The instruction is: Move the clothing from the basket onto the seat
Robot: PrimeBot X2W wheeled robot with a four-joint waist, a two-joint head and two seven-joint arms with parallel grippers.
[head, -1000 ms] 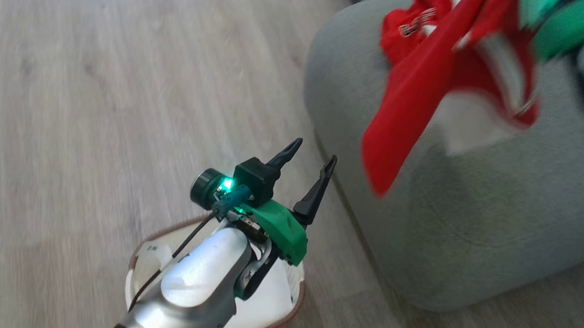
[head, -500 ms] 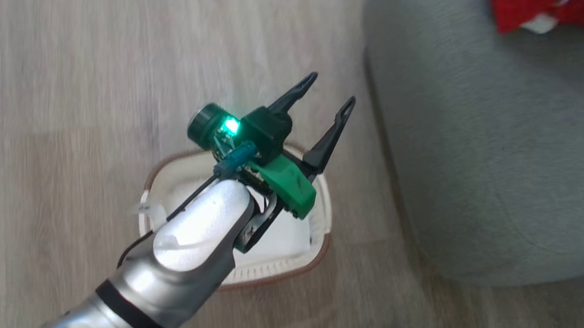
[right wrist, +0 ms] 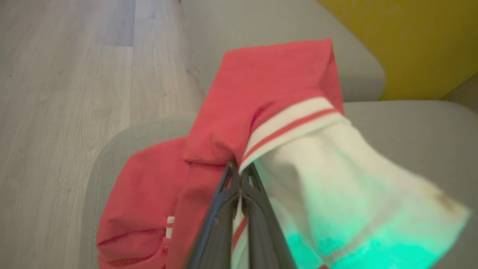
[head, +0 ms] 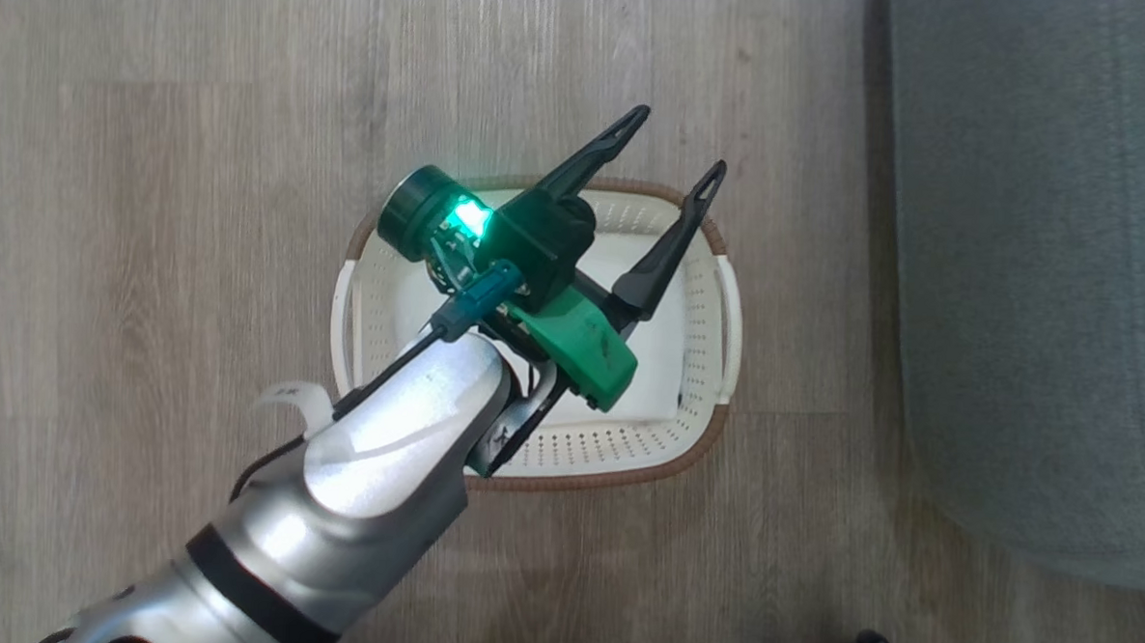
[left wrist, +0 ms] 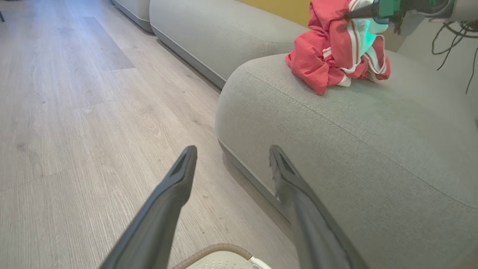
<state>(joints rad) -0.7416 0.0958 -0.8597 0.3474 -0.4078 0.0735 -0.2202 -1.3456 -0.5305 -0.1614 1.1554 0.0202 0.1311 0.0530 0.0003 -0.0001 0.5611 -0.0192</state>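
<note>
Our right gripper [right wrist: 239, 166] has its slim dark fingers pressed together on a fold of the clothing [right wrist: 261, 82], soft red cloth with a white, red-striped band, bunched atop the seat [left wrist: 354, 142], a rounded grey woven cushion. Our left gripper [head: 678, 141] hangs spread, pinching nothing, over the perforated cream basket [head: 699, 308], which stands just beside the seat.

Home living room: grey sofa [left wrist: 336, 130], wood floor [left wrist: 74, 112].
</note>
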